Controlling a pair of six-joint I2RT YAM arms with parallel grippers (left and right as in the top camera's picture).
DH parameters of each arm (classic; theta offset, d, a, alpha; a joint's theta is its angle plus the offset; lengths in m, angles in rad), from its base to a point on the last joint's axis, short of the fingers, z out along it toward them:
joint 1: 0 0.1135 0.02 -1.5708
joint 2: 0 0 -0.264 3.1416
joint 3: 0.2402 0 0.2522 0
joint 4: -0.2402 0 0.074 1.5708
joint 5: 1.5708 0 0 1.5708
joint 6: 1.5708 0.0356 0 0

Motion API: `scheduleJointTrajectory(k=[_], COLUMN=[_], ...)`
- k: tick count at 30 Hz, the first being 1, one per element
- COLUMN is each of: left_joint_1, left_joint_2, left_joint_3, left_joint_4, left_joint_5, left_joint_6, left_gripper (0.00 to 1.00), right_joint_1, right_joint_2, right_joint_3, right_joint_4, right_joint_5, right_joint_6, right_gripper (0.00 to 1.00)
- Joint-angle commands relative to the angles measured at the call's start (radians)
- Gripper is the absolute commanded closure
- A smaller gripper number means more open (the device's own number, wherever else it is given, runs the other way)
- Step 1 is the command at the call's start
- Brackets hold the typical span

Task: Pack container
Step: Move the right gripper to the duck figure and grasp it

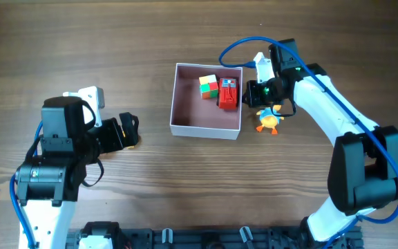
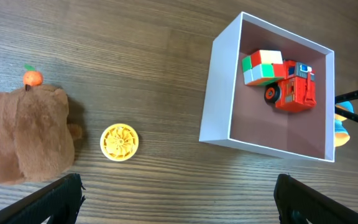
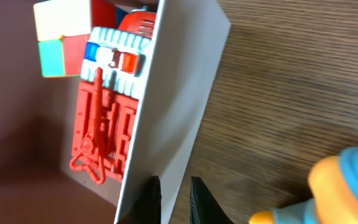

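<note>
The square shallow box with thin white walls and a dusty-pink floor (image 1: 195, 116) sits on the brown wood-grain table (image 1: 185, 194), a little past its middle and open at the top. In its far right part lie two toys: a small colour cube with white, green, red and yellow faces (image 1: 209, 87) and a red plastic fire-truck toy (image 1: 228, 95), the two touching. The rest of the pink floor is bare.

The right gripper (image 1: 253, 91) hangs just beside the box's right wall. In the right wrist view its dark fingertips (image 3: 151, 199) stand only a narrow gap apart, with the white wall (image 3: 173, 106) showing in that gap – whether they touch it cannot be told. The cube (image 3: 61, 37) and truck (image 3: 104, 118) show beyond the wall.

Just outside that wall, near the right gripper, an orange and blue duck-like toy (image 1: 269, 119) lies on the table.

Well to the left of the box the left gripper (image 1: 126, 131) hovers over the table, fingers spread wide and holding nothing (image 2: 179, 199). Its wrist view shows a brown plush toy with a small orange ball on top (image 2: 30, 137) and, just beside it, a round yellow disc (image 2: 119, 142) – both apart from the box (image 2: 219, 87).
</note>
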Motion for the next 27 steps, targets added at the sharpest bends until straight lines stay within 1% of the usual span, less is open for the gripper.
scheduleJointTrajectory(k=[1, 3, 4, 5, 7, 9, 11, 12, 13, 14, 15, 17, 21, 23, 27], left_joint_1=[-0.003, -0.003, -0.003, -0.003, -0.003, -0.003, -0.003, -0.003, -0.003, -0.003, -0.003, -0.003, -0.003, -0.003, -0.003], left_joint_2=[0.004, 0.004, 0.004, 0.004, 0.004, 0.004, 0.004, 0.004, 0.004, 0.004, 0.004, 0.004, 0.004, 0.004, 0.004], left_joint_3=[0.014, 0.014, 0.014, 0.014, 0.014, 0.014, 0.014, 0.014, 0.014, 0.014, 0.014, 0.014, 0.014, 0.014, 0.014], left_joint_4=[0.002, 0.002, 0.002, 0.002, 0.002, 0.002, 0.003, 0.003, 0.003, 0.003, 0.002, 0.002, 0.002, -0.002, -0.011], left_joint_5=[-0.003, -0.003, -0.003, -0.003, -0.003, -0.003, -0.003, -0.003, -0.003, -0.003, -0.003, -0.003, -0.002, -0.002, -0.002], left_joint_6=[-0.002, -0.002, -0.002, -0.001, -0.001, -0.001, -0.001, -0.001, -0.001, -0.002, -0.002, -0.002, -0.002, -0.002, -0.002], left_gripper=[0.0, 0.0, 0.0, 0.0, 0.0, 0.0, 0.0, 0.0, 0.0, 0.0, 0.0, 0.0, 0.0, 0.0, 0.0], right_joint_1=[0.014, 0.022, 0.023, 0.023, 0.021, 0.02, 0.02, 0.02, 0.02, 0.02, 0.02, 0.02, 0.019, 0.019, 0.019], right_joint_2=[0.009, 0.009, 0.009, 0.009, -0.002, -0.045, -0.121, -0.167, -0.229, -0.26, -0.299, -0.322, -0.272, -0.222, -0.068], right_joint_3=[-0.002, -0.002, -0.002, -0.001, 0.013, 0.056, 0.113, 0.129, 0.132, 0.132, 0.132, 0.132, 0.07, 0.037, 0.006], right_joint_4=[0.01, 0.026, 0.034, 0.037, 0.021, -0.035, -0.092, -0.114, -0.126, -0.137, -0.154, -0.196, -0.216, -0.214, -0.192], right_joint_5=[-0.079, -0.066, -0.041, -0.006, 0.137, 0.272, 0.398, 0.449, 0.468, 0.462, 0.438, 0.436, 0.493, 0.494, 0.488], right_joint_6=[-0.031, -0.013, 0.013, 0.043, 0.12, 0.169, 0.182, 0.198, 0.192, 0.187, 0.187, 0.188, 0.298, 0.323, 0.319], right_gripper=[0.86, 0.85, 0.77, 0.74, 0.7, 0.68, 0.61, 0.55, 0.37, 0.25, 0.01, 0.01, 0.0, 0.0, 0.0])
